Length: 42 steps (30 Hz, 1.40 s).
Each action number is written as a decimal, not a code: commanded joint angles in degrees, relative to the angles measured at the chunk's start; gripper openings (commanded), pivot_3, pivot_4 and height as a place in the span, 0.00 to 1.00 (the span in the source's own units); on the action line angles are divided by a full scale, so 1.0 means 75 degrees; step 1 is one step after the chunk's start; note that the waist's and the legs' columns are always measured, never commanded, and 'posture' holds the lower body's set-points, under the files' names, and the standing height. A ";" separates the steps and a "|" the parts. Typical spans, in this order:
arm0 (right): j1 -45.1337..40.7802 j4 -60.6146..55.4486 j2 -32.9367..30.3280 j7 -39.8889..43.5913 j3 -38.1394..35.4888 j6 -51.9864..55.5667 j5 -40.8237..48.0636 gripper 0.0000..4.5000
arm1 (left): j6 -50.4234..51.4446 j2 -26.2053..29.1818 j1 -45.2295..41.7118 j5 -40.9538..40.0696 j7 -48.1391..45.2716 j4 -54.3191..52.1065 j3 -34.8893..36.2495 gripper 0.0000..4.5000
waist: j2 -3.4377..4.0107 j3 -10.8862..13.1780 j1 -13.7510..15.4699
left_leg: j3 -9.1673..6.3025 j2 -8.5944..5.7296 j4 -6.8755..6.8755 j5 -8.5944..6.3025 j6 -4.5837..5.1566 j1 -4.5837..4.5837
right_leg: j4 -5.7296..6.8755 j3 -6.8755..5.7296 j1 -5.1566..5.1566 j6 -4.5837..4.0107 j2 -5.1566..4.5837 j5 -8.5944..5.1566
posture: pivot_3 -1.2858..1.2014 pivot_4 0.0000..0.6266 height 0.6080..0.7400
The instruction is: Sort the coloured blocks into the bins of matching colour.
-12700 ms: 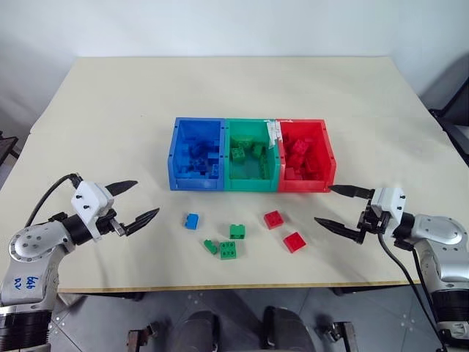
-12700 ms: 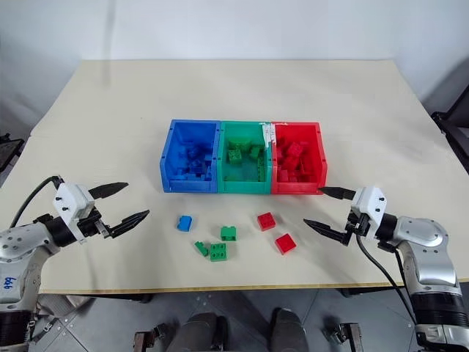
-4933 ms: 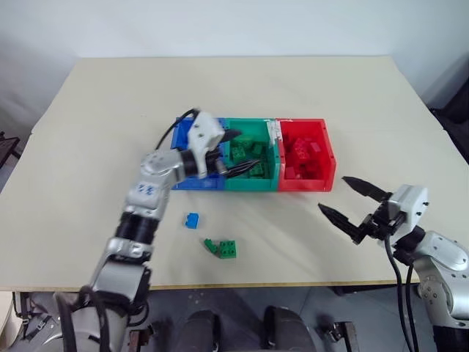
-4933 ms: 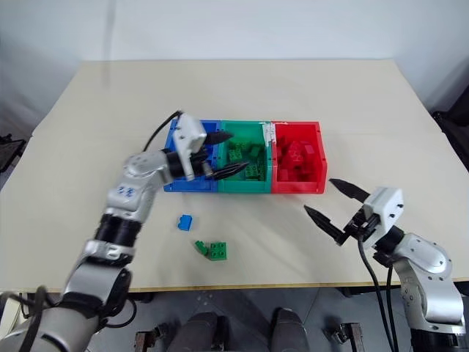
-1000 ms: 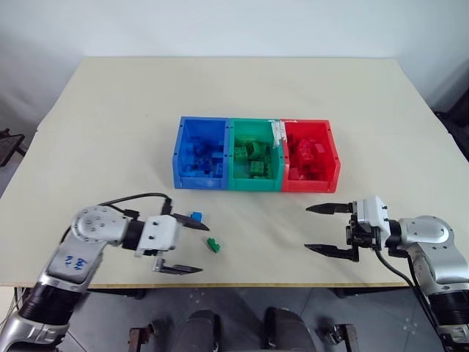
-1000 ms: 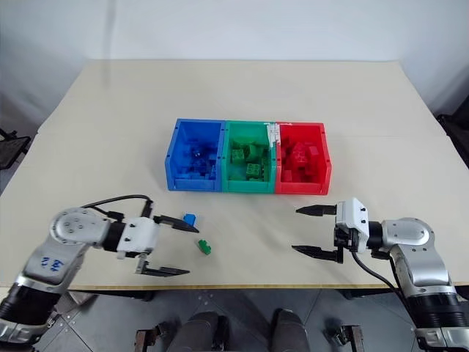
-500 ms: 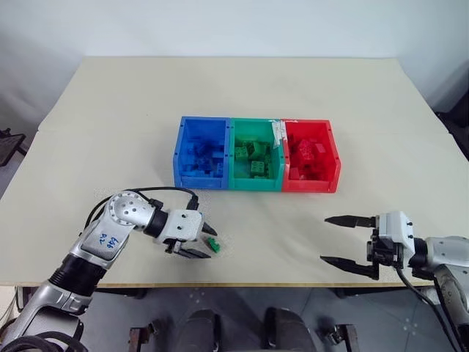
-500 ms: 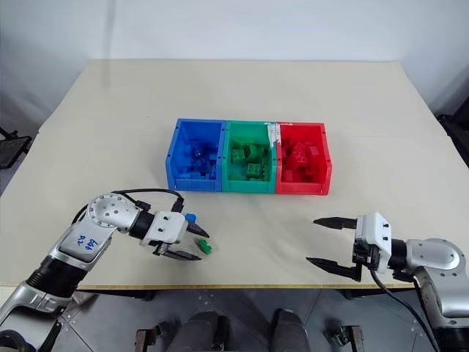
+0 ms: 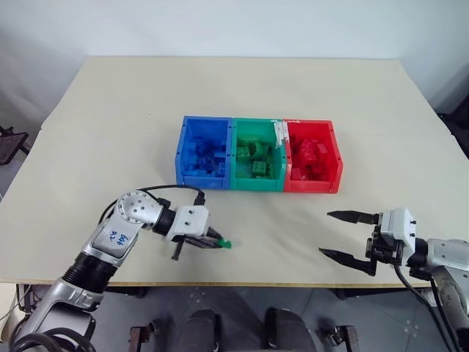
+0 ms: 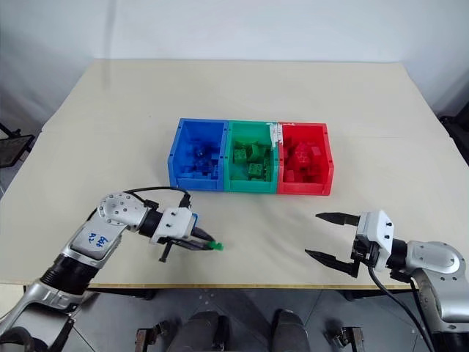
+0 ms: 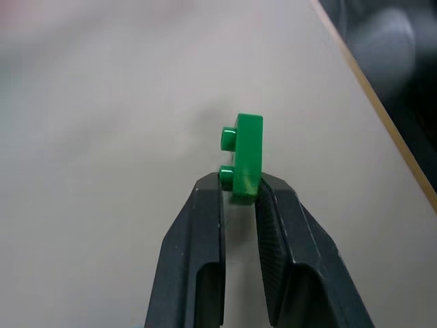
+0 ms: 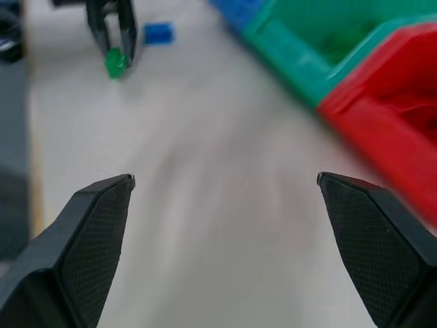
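My left gripper (image 9: pixel 218 243) is shut on a small green block (image 9: pixel 228 243) near the table's front edge, left of centre. In the left wrist view the studded green block (image 11: pixel 247 154) stands on edge, pinched between the two fingers (image 11: pixel 205 225). A blue block (image 12: pixel 158 32) lies on the table just beside that gripper. The joined bins sit mid-table: blue (image 9: pixel 201 181), green (image 9: pixel 256 183) and red (image 9: pixel 311 185), each holding several blocks of its own colour. My right gripper (image 9: pixel 324 233) hovers open and empty at the front right, pointing left.
The beige table (image 9: pixel 234 95) stretches wide and bare behind the bins. Its front edge (image 9: pixel 278 284) runs close below both grippers. A black cable (image 9: pixel 168 189) loops over my left forearm.
My left gripper has closed on the green block and carried it a little to the right, just off the table. The right gripper has drawn back toward the right, still open.
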 commanded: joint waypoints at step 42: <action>-0.2974 0.1542 0.0123 0.2132 0.1995 -0.0372 -0.0358 1.00 | -0.1148 0.1539 0.4717 -0.1926 0.0884 -0.0402 0.5436 1.00 | 0.0002 -0.0002 -0.0235 | -0.0009 0.0004 -0.0029 -0.0007 -0.0010 0.0012 | -0.0015 -0.0002 -0.0003 -0.0003 -0.0008 -0.0001 | 0.52 0.24 1.00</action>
